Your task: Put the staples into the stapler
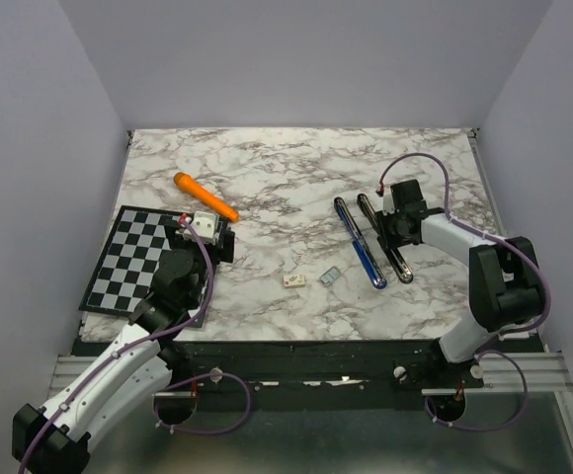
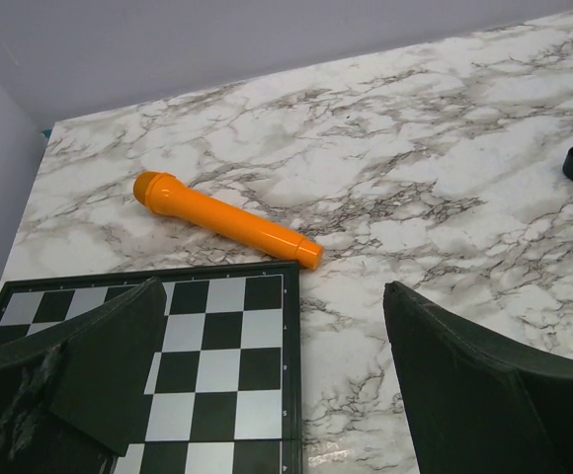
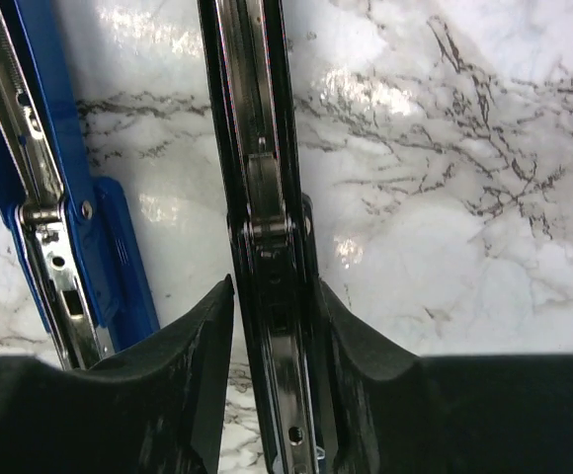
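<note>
Staples are lying near the box while the right gripper is straddling the black stapler, grip unclear, and the left gripper is gaping wide.

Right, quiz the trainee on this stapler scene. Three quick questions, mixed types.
1. True or false: the staples lie on the chessboard.
2. Pick one: the right gripper straddles the A) blue stapler B) black stapler C) orange marker.
3. Short answer: in the top view, what lies just left of the staples?

Key: 1 false. 2 B. 3 the small whitish box.
</note>
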You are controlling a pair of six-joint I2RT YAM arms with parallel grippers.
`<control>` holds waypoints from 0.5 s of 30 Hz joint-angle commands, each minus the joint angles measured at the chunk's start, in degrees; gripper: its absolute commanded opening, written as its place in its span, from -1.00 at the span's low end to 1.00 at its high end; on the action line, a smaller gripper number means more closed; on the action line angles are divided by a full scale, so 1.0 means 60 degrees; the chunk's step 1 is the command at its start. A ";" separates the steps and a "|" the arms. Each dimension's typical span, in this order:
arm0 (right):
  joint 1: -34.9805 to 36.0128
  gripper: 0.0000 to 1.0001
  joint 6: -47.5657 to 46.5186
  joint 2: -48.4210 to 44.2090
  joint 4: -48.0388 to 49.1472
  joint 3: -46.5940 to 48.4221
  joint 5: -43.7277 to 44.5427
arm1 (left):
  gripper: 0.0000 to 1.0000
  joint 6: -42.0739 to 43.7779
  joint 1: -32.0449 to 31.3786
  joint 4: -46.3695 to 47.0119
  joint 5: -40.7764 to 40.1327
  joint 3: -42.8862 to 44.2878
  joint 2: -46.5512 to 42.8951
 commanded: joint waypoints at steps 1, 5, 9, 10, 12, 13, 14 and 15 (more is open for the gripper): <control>-0.0060 -0.11 0.0265 -0.0635 0.0401 -0.0616 0.0208 | 0.98 0.0074 0.0057 0.0283 -0.0196 0.0008 -0.0078; -0.0045 0.07 0.0499 -0.1323 0.0519 -0.0836 -0.0099 | 0.98 0.0059 0.0057 0.0283 -0.0196 0.0008 -0.0034; -0.0045 0.38 0.0705 -0.2274 0.0169 -0.0808 -0.0740 | 0.98 0.0030 0.0057 0.0298 -0.0196 -0.0006 -0.0034; -0.0031 0.43 0.1096 -0.2393 0.0080 -0.0720 -0.0918 | 0.98 0.0044 0.0072 0.0313 -0.0181 -0.0007 -0.0019; -0.0001 0.60 0.1363 -0.2584 -0.0081 -0.0705 -0.1487 | 0.98 0.0059 0.0072 0.0313 -0.0152 0.0008 0.0025; 0.0042 0.65 0.1639 -0.2700 -0.0154 -0.0705 -0.1607 | 0.98 0.0045 0.0072 0.0298 -0.0152 0.0008 0.0040; 0.0144 0.69 0.1758 -0.2716 -0.0242 -0.0690 -0.1681 | 0.98 0.0030 0.0086 0.0313 -0.0137 0.0023 0.0069; 0.0218 0.71 0.1861 -0.2702 -0.0504 -0.0661 -0.1812 | 0.98 0.0015 0.0087 0.0313 -0.0137 0.0023 0.0083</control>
